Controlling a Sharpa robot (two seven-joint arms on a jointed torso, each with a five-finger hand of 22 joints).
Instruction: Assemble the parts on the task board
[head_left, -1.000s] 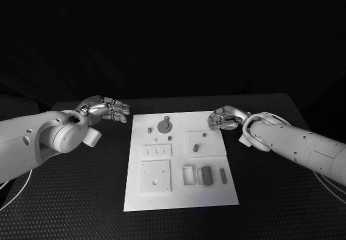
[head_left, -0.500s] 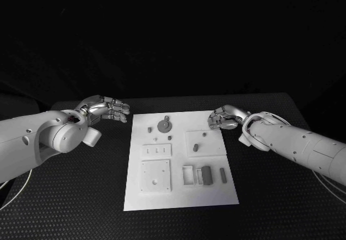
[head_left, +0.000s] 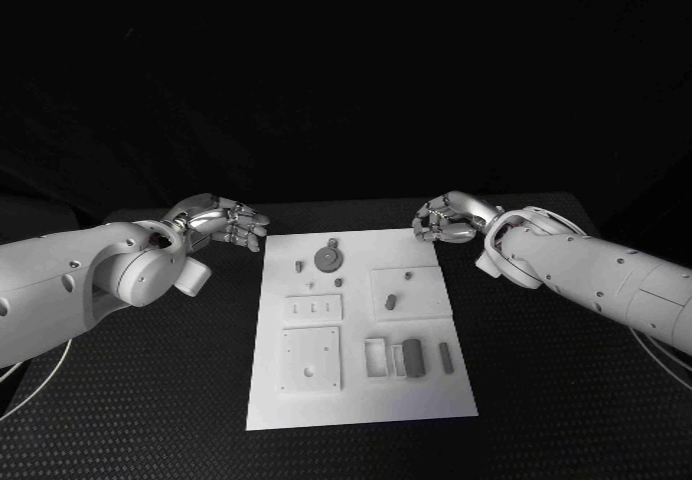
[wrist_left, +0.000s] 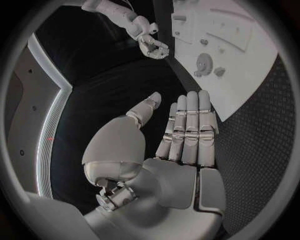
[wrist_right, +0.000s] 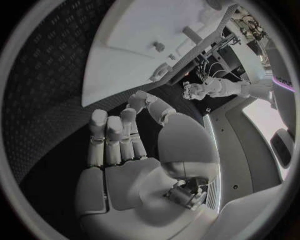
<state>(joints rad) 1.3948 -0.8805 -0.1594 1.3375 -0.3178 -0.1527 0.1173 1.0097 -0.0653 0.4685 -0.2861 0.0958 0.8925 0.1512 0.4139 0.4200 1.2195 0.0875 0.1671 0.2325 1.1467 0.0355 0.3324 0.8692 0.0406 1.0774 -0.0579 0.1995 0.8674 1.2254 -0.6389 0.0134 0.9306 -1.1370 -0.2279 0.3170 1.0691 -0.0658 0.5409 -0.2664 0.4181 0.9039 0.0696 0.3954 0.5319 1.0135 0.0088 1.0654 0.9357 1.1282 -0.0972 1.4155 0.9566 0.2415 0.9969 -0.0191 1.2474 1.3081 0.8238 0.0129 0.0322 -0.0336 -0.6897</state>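
- left hand (head_left: 216, 222): empty, fingers extended, beside task board (head_left: 361, 400); has moved slightly toward it.
- right hand (head_left: 444, 220): empty, fingers curled, has moved toward board's far corner.
- parts (head_left: 329, 259): on board, unmoved.

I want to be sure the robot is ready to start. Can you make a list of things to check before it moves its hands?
1. Left robot hand holds nothing: ok, fingers straight and apart in the left wrist view.
2. Right robot hand holds nothing: ok, palm bare in the right wrist view.
3. Both hands are off the task board: ok, each hangs beside a far corner.
4. Gear is in sight and uncovered: ok, near the board's far edge.
5. Dark bar lies free to pick: ok, at the near right.
6. Which slot each part fits: cannot tell.
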